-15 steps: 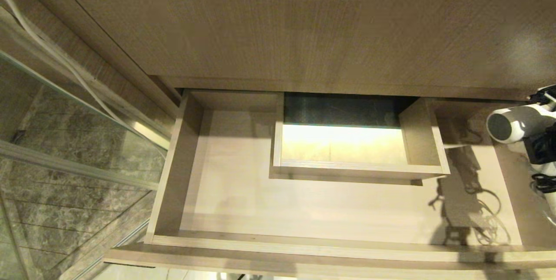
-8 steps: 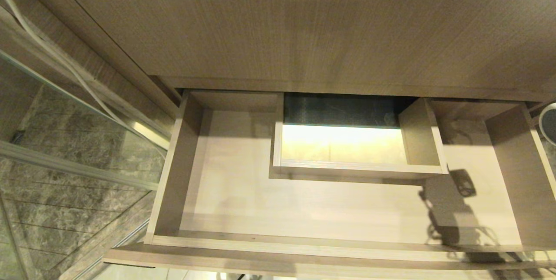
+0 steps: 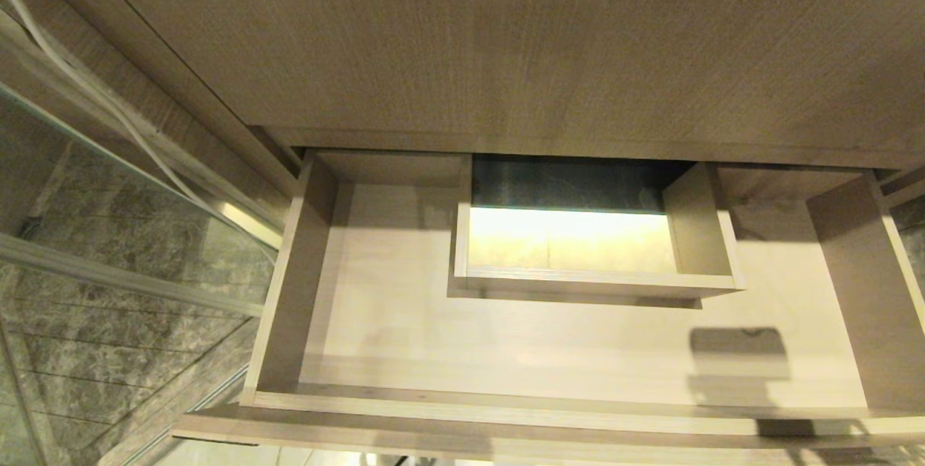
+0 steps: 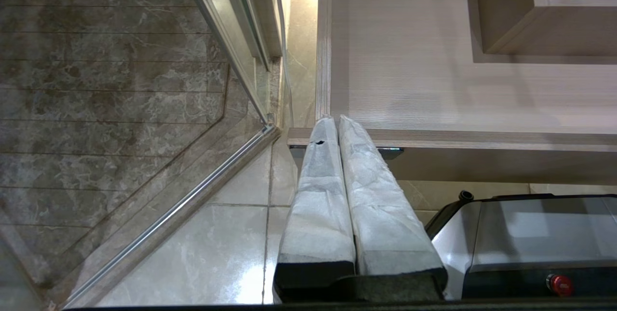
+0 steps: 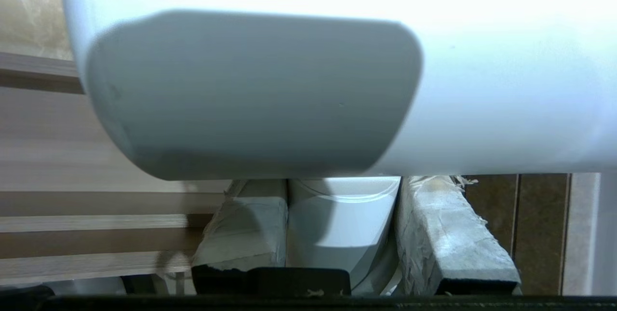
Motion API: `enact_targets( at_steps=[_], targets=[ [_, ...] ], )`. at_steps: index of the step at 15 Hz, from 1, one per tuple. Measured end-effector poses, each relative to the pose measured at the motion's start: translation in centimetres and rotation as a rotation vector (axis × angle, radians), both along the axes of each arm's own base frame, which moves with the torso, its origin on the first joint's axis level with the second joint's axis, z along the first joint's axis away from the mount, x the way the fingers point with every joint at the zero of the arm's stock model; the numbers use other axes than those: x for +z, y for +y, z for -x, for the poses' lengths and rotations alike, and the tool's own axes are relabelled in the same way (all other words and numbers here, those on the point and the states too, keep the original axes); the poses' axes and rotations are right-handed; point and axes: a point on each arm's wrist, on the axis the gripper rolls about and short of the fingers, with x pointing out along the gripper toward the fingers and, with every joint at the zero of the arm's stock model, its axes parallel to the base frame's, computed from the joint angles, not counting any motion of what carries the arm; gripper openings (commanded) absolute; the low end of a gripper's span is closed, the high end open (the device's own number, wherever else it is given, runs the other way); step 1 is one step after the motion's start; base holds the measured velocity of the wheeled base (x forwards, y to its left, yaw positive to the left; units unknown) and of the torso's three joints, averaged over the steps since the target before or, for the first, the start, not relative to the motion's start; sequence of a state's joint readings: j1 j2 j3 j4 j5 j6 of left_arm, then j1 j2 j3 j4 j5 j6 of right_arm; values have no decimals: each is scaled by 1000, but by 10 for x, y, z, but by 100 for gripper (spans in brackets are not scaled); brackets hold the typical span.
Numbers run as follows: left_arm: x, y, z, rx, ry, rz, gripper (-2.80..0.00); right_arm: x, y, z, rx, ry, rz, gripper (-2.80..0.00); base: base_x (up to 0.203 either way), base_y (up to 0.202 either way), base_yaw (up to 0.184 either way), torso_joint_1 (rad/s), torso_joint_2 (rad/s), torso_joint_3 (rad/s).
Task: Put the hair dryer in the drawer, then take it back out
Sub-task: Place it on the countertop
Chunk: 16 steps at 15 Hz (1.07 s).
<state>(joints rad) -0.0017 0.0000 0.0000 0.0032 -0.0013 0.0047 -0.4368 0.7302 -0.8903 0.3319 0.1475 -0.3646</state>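
While the drawer [image 3: 376,321] stands pulled out with nothing lying in it, the hair dryer [image 5: 482,84] is clamped in the right gripper [image 5: 341,234], outside the head view.

Cabinet front [image 3: 506,40] above the drawer; boxed cut-out [image 3: 578,282] inside it at the back, a shadow on the floor panel near its right end. Right fingers [image 5: 448,234] pinch the white handle, barrel with grey end crosswise above them. Left gripper [image 4: 343,195] parked by the drawer's front corner over the tiled floor [image 4: 193,248], padded fingers pressed together, holding nothing.

Glass shower door [image 3: 108,235] with metal frame [image 4: 193,200], marble-pattern tiles [image 4: 96,84], pale floor tiles [image 4: 212,248].
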Motion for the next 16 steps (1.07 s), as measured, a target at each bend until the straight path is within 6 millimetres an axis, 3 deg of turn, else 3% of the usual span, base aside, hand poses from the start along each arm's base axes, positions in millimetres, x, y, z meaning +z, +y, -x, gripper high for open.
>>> enact_targets(
  at_steps=[4,12,16],
  targets=[
    [0,0,0,0,0,0,-280,10,11,23,6,-69,33,-280,0,0,0,51,-60,-14],
    [0,0,0,0,0,0,-280,-1,26,56,7,-140,67,-280,0,0,0,180,-453,-190],
    [0,0,0,-1,0,0,-280,-2,29,63,6,-168,80,-280,0,0,0,408,-501,-230]
  ],
)
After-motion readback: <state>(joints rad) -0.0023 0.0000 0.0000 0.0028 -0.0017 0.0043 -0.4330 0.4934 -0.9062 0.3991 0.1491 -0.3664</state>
